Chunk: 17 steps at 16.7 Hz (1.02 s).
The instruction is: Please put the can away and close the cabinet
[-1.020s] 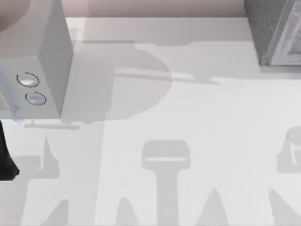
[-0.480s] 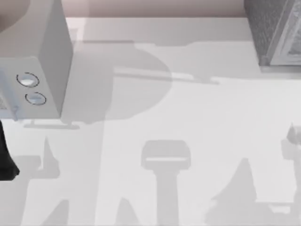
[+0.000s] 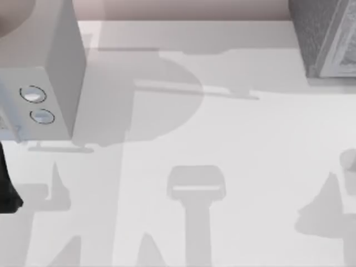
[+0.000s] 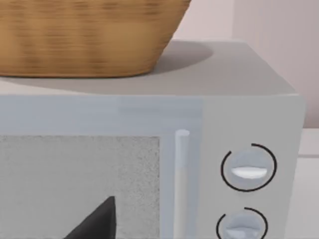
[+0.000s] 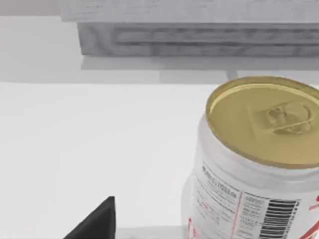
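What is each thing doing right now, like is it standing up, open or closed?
can: standing upright on the table, gold lid sealed, nothing gripping it.
microwave: door shut, two round knobs on its front.
basket: resting on top of the microwave.
cabinet: at the table's far right; whether it is open cannot be told.
table: white, carrying the microwave, cabinet and can.

The can [image 5: 259,164] has a glossy gold metal lid and a smooth white printed wall. The basket [image 4: 84,35] looks woven and rough, the microwave [image 4: 239,99] smooth matt grey, the cabinet [image 3: 325,36] grainy grey-white wood, the bench [image 3: 233,144] plain matt white.
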{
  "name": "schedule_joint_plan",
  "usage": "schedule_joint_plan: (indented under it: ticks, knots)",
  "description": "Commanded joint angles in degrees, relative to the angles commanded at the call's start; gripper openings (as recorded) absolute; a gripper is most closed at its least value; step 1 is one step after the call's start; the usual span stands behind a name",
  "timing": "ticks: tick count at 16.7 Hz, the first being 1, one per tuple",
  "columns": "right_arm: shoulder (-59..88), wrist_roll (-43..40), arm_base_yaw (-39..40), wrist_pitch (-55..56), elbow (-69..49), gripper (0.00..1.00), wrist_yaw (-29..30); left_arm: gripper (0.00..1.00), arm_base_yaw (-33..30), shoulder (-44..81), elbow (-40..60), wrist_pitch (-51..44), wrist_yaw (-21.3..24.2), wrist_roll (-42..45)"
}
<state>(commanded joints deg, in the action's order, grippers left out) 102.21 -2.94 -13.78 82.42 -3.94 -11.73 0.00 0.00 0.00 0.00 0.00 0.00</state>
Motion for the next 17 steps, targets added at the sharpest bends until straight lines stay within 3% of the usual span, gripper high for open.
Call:
schedule_joint_plan:
  ticks: [5,11,17]
  knots:
    - [9.3,-0.4,-1.2,7.6,-0.5,1.0,-1.1,1.0,0.0,0.0,0.0,0.0,0.0,0.0]
    - [9.4,-0.3,-1.0,7.5,-0.4,1.0,-1.0,1.0,0.0,0.0,0.0,0.0,0.0,0.0]
    - [15.3,0.3,1.1,4.7,-9.4,1.0,1.2,1.0,0.0,0.0,0.0,0.0,0.0,0.0]
